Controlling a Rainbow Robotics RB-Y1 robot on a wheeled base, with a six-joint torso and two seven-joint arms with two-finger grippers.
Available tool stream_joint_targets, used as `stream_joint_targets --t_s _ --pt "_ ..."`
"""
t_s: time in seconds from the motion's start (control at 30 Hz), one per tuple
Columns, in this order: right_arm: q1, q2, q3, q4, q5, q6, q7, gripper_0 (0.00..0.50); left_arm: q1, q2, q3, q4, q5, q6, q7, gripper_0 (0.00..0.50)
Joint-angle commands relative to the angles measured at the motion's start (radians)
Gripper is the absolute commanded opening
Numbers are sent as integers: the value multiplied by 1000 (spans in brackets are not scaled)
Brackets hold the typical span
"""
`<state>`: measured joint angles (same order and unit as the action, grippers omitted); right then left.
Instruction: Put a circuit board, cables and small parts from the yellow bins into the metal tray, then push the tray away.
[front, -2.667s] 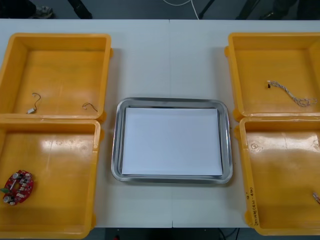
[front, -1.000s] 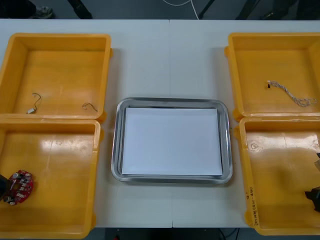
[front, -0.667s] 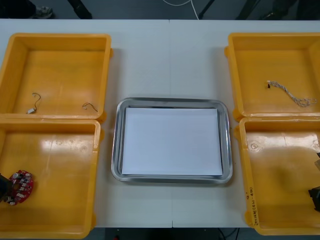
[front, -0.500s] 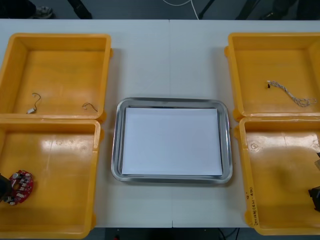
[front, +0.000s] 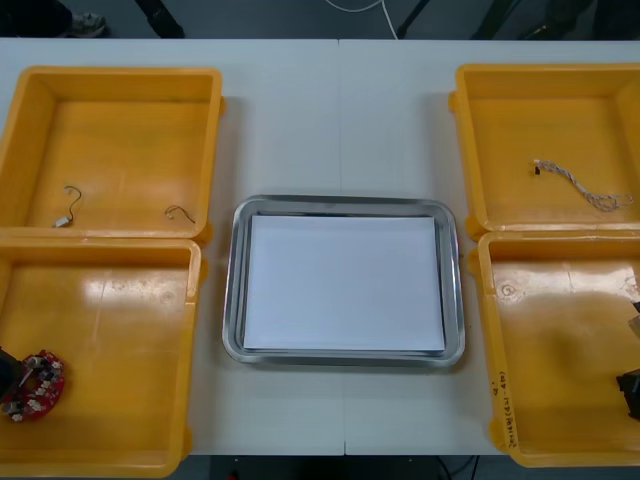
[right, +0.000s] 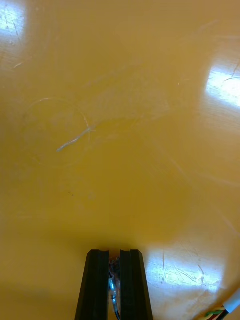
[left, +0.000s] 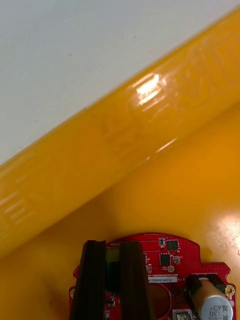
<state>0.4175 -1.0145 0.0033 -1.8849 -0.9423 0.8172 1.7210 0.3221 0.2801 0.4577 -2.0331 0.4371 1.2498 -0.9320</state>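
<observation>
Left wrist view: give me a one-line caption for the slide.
Left gripper, jaws closed on the red circuit board inside a yellow bin; white table beyond its wall.

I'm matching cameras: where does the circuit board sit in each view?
Front view: circuit board in the near left yellow bin's outer half.
Left wrist view: board between the fingers of the left gripper.
Right wrist view: another bin; right gripper pinches a cable.
Shared landmark: the left bin's wall.
</observation>
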Motion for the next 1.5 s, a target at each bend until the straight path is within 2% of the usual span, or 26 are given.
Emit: stream_joint_targets --t_s 0.03,0.43,0.73,0.97,1.13,1.33,1.5 --pt "-52 8 -14 0 13 45 -6 0 -5 -7 6 -33 -6 60 42 0" --pt "-80 8 -89 -74 14 244 -26 0 -81 62 52 -176 15 330 75 0" --pt "-111 8 -178 -157 0 431 -46 0 -163 157 71 -259 35 502 81 0" --pt "-146 8 -187 -188 -13 488 -96 0 -204 254 56 -317 61 622 70 0" --pt "-200 8 -189 -241 -19 571 -204 0 -239 324 44 -341 150 670 59 0" --pt "-263 8 -190 -306 -18 675 -327 0 -276 375 21 -361 269 670 47 0" --pt "-286 8 -190 -336 -27 698 -394 0 -314 419 -34 -389 339 670 45 0"
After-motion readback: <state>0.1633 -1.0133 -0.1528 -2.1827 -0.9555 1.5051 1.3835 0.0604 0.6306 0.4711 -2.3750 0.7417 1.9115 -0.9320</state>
